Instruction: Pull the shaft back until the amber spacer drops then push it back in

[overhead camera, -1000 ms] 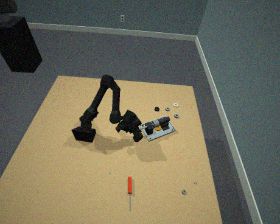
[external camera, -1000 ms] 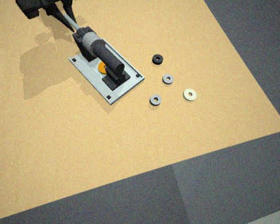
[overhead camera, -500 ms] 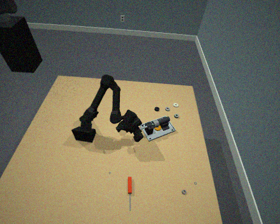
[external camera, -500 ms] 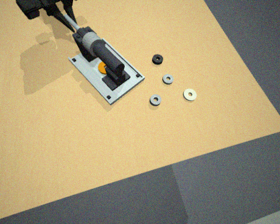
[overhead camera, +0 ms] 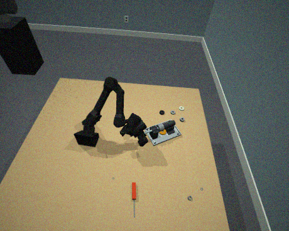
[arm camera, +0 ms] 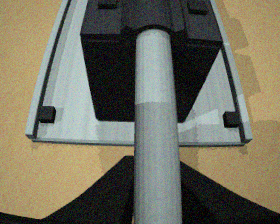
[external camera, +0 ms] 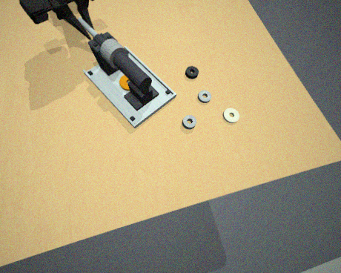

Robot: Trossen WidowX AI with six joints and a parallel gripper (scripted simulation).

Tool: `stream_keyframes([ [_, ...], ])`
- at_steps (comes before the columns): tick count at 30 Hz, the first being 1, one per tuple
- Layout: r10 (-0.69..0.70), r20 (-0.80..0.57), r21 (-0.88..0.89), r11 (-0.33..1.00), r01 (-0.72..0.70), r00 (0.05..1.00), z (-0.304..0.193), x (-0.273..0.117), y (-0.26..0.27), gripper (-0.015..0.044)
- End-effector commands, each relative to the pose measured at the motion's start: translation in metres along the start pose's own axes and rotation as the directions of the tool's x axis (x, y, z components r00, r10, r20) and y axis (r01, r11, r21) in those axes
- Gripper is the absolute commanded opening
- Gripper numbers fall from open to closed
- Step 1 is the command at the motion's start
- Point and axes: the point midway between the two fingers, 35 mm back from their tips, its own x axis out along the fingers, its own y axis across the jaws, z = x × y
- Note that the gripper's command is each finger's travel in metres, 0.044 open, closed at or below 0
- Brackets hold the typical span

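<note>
My gripper (external camera: 90, 33) (arm camera: 148, 165) is shut on the pale grey shaft (external camera: 86, 25) (arm camera: 155, 75), just outside the near black block (external camera: 101, 58). The shaft runs into this block. A light grey collar (external camera: 111, 49) (overhead camera: 161, 127) sits beyond the block, in line with the shaft, followed by a dark cylinder (external camera: 133, 69) (overhead camera: 169, 123) above the far black support (external camera: 138, 97). The amber spacer (external camera: 124, 82) (overhead camera: 163, 132) is low at the base plate (external camera: 111, 93) (overhead camera: 161, 140), below the collar and cylinder, partly hidden by the far support. The shaft inside the parts is hidden.
Beyond the plate lie a black ring (external camera: 192, 72) (overhead camera: 161, 112), two grey rings (external camera: 204, 96) (external camera: 189, 122) and a cream ring (external camera: 233, 113) (overhead camera: 183, 108). A red-handled screwdriver (overhead camera: 134, 191) and a small ring (overhead camera: 190, 198) lie toward the front of the table.
</note>
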Motion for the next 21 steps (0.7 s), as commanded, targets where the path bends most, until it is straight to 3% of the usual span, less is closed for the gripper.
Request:
stream_keyframes([
  [1,0.003,0.003,-0.011,1.0,-0.003,1.0,0.0054,0.0051,0.0012,0.0],
  [21,0.003,0.003,-0.011,1.0,-0.003,1.0,0.0043,0.0036,0.0011,0.0],
])
